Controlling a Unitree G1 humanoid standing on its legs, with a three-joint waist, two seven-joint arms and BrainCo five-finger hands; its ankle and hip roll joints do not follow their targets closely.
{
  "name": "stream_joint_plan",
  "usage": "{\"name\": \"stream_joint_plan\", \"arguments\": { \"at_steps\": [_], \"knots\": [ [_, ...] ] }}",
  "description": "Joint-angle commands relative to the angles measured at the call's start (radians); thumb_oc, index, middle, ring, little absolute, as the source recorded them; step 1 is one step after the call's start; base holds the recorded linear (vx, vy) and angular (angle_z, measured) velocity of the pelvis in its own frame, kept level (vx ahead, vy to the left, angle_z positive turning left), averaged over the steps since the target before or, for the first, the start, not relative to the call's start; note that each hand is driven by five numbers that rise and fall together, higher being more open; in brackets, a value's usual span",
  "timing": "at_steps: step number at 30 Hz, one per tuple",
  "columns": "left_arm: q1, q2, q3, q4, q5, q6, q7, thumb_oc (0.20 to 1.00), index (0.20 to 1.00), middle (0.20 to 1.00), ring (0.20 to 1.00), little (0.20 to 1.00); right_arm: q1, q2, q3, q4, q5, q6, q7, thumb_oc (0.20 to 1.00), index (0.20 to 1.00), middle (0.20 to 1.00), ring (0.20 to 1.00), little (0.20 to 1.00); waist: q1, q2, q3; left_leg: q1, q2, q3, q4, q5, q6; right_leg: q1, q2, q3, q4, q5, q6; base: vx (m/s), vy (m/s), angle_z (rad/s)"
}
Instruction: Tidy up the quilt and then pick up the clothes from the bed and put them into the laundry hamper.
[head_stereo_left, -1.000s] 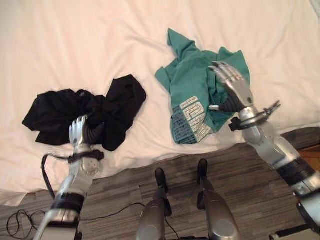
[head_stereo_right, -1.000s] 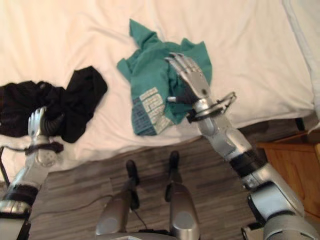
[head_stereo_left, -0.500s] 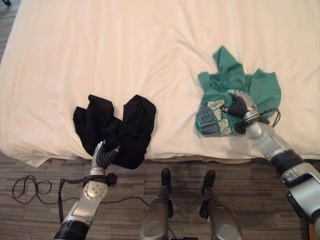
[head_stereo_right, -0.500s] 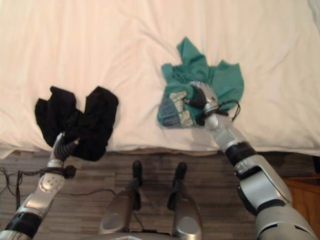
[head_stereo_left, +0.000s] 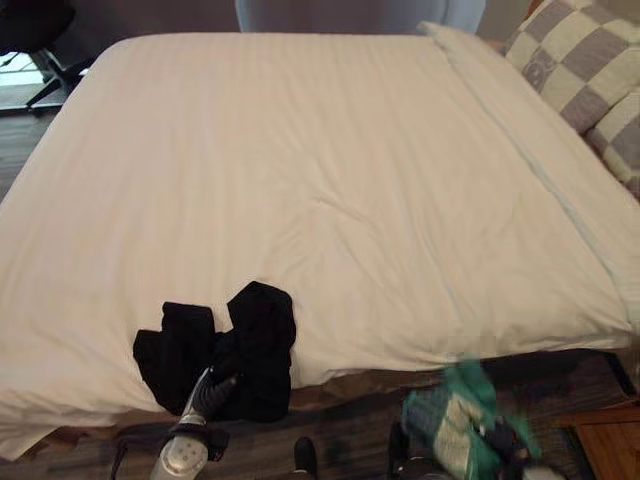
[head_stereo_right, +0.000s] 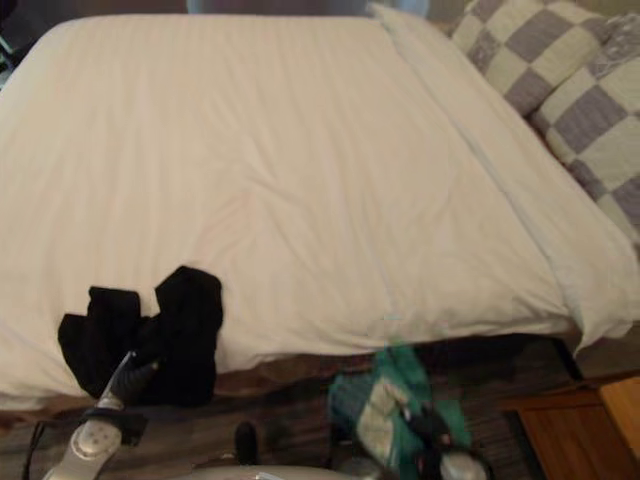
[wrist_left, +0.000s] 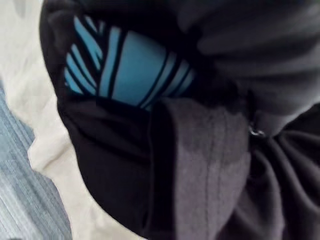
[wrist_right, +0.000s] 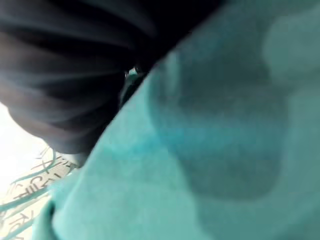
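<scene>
A crumpled black garment (head_stereo_left: 255, 335) lies at the near edge of the bed, hanging a little over it. My left hand (head_stereo_left: 205, 392) is curled into its lower part; the left wrist view has the black cloth (wrist_left: 190, 165) pressed close, with a blue striped patch (wrist_left: 125, 65). A green T-shirt with a pale print (head_stereo_left: 450, 425) hangs off the bed above the dark floor at the lower right. My right hand (head_stereo_right: 432, 432) holds it, and the green cloth (wrist_right: 210, 150) lies against that hand's dark cover.
The cream quilt (head_stereo_left: 300, 180) lies spread smooth over the bed. Checked pillows (head_stereo_left: 575, 60) sit at the far right. A wooden cabinet (head_stereo_right: 570, 430) stands beside the bed at the lower right. A dark chair (head_stereo_left: 30, 25) is at the far left corner.
The camera has swung up, so the whole bed now shows. The green T-shirt has come off the quilt in my right hand, down over the floor. The black garment is bunched tighter.
</scene>
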Motion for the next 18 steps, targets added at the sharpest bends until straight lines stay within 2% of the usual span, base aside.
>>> {"name": "stream_joint_plan", "arguments": {
  "at_steps": [1,2,4,7,8,9,10,11,12,13,14,15,17,18],
  "knots": [
    [-0.070,-0.039,-0.065,0.115,-0.109,0.001,0.009,0.200,0.200,0.200,0.200,0.200,-0.124,0.015,0.041,0.026,0.033,-0.054,-0.005,0.200,0.200,0.200,0.200,0.200,-0.013,0.036,0.048,-0.005,0.026,-0.079,0.001,-0.044,-0.026,-0.049,0.049,0.223,0.166,-0.212,0.073,-0.07,0.038,0.27],
    [-0.083,-0.056,-0.062,0.158,-0.143,-0.007,0.021,0.200,0.200,0.200,0.200,0.200,-0.156,0.019,0.054,0.073,0.018,-0.055,-0.028,0.200,0.200,0.200,0.200,0.200,-0.003,0.043,0.049,-0.008,0.017,-0.098,0.001,-0.040,-0.019,-0.035,0.059,0.253,0.136,-0.214,0.064,-0.04,0.005,0.62],
    [-0.115,-0.078,-0.073,0.225,-0.166,-0.003,0.034,0.200,0.200,0.200,0.200,0.200,-0.198,0.030,0.102,0.131,-0.018,-0.052,-0.052,0.200,0.200,0.200,0.200,0.200,0.024,0.056,0.047,-0.018,-0.004,-0.166,0.001,-0.033,-0.010,-0.004,0.074,0.257,0.101,-0.225,0.036,0.04,-0.073,0.88],
    [-0.141,-0.117,-0.058,0.324,-0.237,-0.006,0.063,0.200,0.200,0.200,0.200,0.200,-0.264,0.021,0.187,0.149,-0.082,-0.048,-0.075,0.200,0.200,0.200,0.200,0.200,0.096,0.080,0.048,-0.048,-0.017,-0.251,0.001,-0.004,-0.015,0.050,0.070,0.174,0.023,-0.225,0.025,-0.01,-0.095,1.04],
    [-0.141,-0.117,-0.058,0.324,-0.237,-0.006,0.063,0.200,0.200,0.200,0.200,0.200,-0.265,0.021,0.187,0.149,-0.082,-0.048,-0.075,0.200,0.200,0.200,0.200,0.200,0.095,0.081,0.046,-0.052,-0.017,-0.252,0.001,-0.003,-0.015,0.047,0.070,0.173,0.022,-0.223,0.025,-0.23,-0.048,1.00],
    [-0.162,-0.139,-0.069,0.405,-0.222,-0.001,0.073,0.200,0.200,0.200,0.200,0.200,-0.300,-0.002,0.208,0.151,-0.127,-0.053,-0.098,0.200,0.200,0.200,0.200,0.200,0.139,0.093,0.057,-0.110,-0.027,-0.294,0.007,0.039,-0.048,0.054,0.065,0.093,-0.009,-0.235,0.020,-0.31,-0.017,1.03],
    [-0.177,-0.156,-0.073,0.455,-0.219,0.005,0.080,0.200,0.200,0.200,0.200,0.200,-0.316,-0.012,0.213,0.160,-0.147,-0.051,-0.113,0.200,0.200,0.200,0.200,0.200,0.153,0.097,0.071,-0.134,-0.028,-0.270,0.024,0.045,-0.057,0.054,0.056,0.046,-0.010,-0.245,0.019,-0.46,-0.012,1.88],
    [-0.195,-0.177,-0.070,0.503,-0.231,0.015,0.088,0.200,0.200,0.200,0.200,0.200,-0.335,-0.014,0.207,0.172,-0.150,-0.051,-0.127,0.200,0.200,0.200,0.200,0.200,0.147,0.097,0.073,-0.150,-0.014,-0.196,0.059,0.033,-0.053,0.046,0.043,-0.004,-0.010,-0.246,0.017,-0.53,-0.007,3.16],
    [-0.208,-0.196,-0.050,0.557,-0.265,0.022,0.101,0.200,0.200,0.200,0.200,0.200,-0.368,0.024,0.202,0.236,-0.132,-0.039,-0.152,0.200,0.200,0.200,0.200,0.200,0.136,0.071,0.071,-0.131,0.037,-0.013,0.147,-0.038,-0.030,0.055,0.011,-0.089,-0.010,-0.232,0.016,-0.44,-0.020,3.10],
    [-0.203,-0.202,-0.050,0.578,-0.270,0.024,0.103,0.200,0.200,0.200,0.200,0.200,-0.377,0.038,0.196,0.258,-0.124,-0.032,-0.156,0.200,0.200,0.200,0.200,0.200,0.129,0.062,0.061,-0.094,0.056,0.033,0.166,-0.085,-0.035,0.075,0.002,-0.120,-0.010,-0.240,0.012,-0.43,0.037,2.98],
    [-0.203,-0.200,-0.033,0.627,-0.282,0.031,0.101,0.200,0.200,0.200,0.200,0.200,-0.375,0.052,0.176,0.293,-0.111,-0.025,-0.156,0.200,0.200,0.200,0.200,0.200,0.116,0.046,0.042,-0.039,0.097,0.098,0.191,-0.120,-0.040,0.102,-0.016,-0.205,-0.001,-0.241,-0.001,-0.18,0.051,2.06],
    [-0.204,-0.199,-0.033,0.629,-0.282,0.030,0.101,0.200,0.200,0.200,0.200,0.200,-0.376,0.053,0.177,0.294,-0.111,-0.025,-0.156,0.200,0.200,0.200,0.200,0.200,0.111,0.046,0.044,-0.038,0.098,0.092,0.194,-0.122,-0.041,0.107,-0.015,-0.210,-0.002,-0.243,-0.001,-0.21,0.096,2.82],
    [-0.204,-0.194,-0.017,0.653,-0.292,0.036,0.101,0.200,0.200,0.200,0.200,0.200,-0.376,0.061,0.153,0.315,-0.099,-0.017,-0.161,0.200,0.200,0.200,0.200,0.200,0.099,0.030,0.017,0.013,0.149,0.135,0.186,-0.124,-0.057,0.120,-0.039,-0.288,0.021,-0.236,-0.005,-0.12,0.115,2.29],
    [-0.203,-0.194,-0.017,0.653,-0.293,0.035,0.101,0.200,0.200,0.200,0.200,0.200,-0.376,0.061,0.153,0.315,-0.099,-0.017,-0.161,0.200,0.200,0.200,0.200,0.200,0.096,0.030,0.017,0.014,0.149,0.131,0.184,-0.122,-0.058,0.122,-0.039,-0.292,0.021,-0.237,-0.004,-0.11,0.255,1.49]
  ]
}}
